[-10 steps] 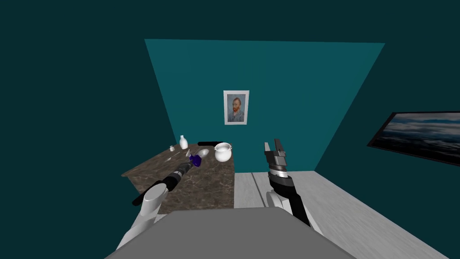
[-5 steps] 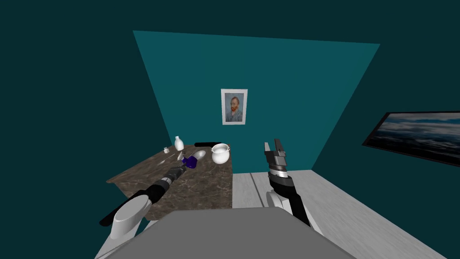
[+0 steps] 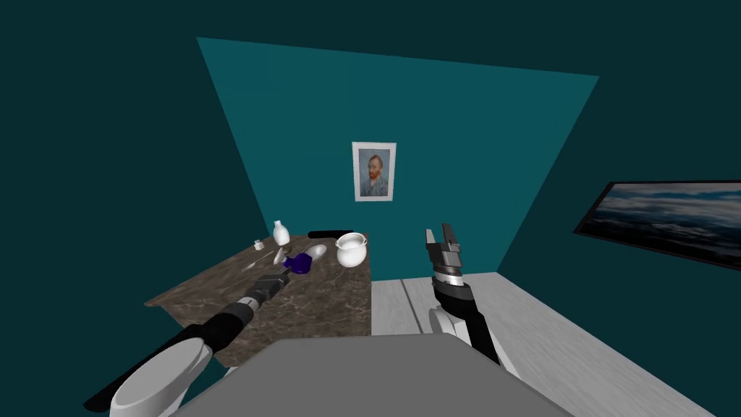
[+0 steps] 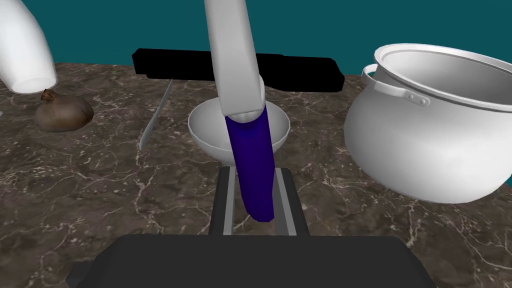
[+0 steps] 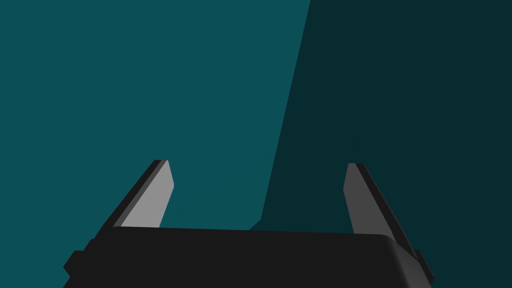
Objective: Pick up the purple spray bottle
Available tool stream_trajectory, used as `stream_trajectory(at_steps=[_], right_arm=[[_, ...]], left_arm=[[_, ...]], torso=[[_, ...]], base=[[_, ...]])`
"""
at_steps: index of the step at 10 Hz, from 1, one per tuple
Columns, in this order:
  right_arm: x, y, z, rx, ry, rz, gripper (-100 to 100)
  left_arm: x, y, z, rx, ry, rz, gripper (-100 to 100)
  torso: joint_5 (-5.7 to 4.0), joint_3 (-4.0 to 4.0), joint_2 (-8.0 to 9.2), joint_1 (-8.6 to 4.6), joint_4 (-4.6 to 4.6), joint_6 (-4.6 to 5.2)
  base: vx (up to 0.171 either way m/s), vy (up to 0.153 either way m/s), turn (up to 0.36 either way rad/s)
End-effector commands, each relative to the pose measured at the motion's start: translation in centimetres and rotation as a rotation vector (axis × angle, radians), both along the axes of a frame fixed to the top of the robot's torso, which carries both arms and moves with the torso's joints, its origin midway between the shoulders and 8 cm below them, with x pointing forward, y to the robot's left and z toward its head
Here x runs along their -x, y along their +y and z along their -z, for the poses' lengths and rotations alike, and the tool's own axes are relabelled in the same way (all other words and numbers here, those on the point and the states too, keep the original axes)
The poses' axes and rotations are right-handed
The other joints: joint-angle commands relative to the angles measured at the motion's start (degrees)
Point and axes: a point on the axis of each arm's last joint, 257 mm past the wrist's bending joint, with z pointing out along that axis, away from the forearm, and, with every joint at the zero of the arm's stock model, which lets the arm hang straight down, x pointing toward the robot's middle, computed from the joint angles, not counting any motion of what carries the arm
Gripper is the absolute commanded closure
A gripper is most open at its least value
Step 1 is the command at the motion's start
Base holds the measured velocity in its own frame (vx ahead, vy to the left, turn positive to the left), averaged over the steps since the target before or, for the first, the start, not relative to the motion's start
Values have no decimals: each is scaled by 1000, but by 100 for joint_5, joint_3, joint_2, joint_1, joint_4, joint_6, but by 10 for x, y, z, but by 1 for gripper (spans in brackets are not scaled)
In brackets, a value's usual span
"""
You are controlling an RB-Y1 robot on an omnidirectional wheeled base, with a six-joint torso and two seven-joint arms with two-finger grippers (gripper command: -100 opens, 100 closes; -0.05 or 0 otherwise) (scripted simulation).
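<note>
- Left gripper (image 4: 255,172) clamped on the purple spray bottle (image 4: 250,145), over the middle of the table, before the bowl (image 4: 207,132).
- We judge that the grip, at one end only, may let the bottle swing into bowl or pot (image 4: 430,145).
- Left wrist view resolves the finger contact; head view adds the right gripper (image 3: 440,233), wide open.

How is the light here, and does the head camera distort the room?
Head view: the wide lens splays the room; the back wall is bright teal, the side walls darker. Left wrist view: the purple spray bottle and the pot show soft shading; the bar behind is flat black. Right wrist view: one finger of the right end effector is lit, the other shaded.
</note>
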Motion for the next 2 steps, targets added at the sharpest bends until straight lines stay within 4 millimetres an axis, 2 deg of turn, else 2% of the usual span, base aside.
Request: stream_trajectory(at_steps=[1,2], right_arm=[[0,0,0,0,0,0,0],[0,0,0,0,0,0,0]], left_arm=[[0,0,0,0,0,0,100],[1,0,-1,-2,-1,0,0]], torso=[[0,0,0,0,0,0],[2,3,4,5,1,2]], base=[[0,0,0],[0,0,0]])
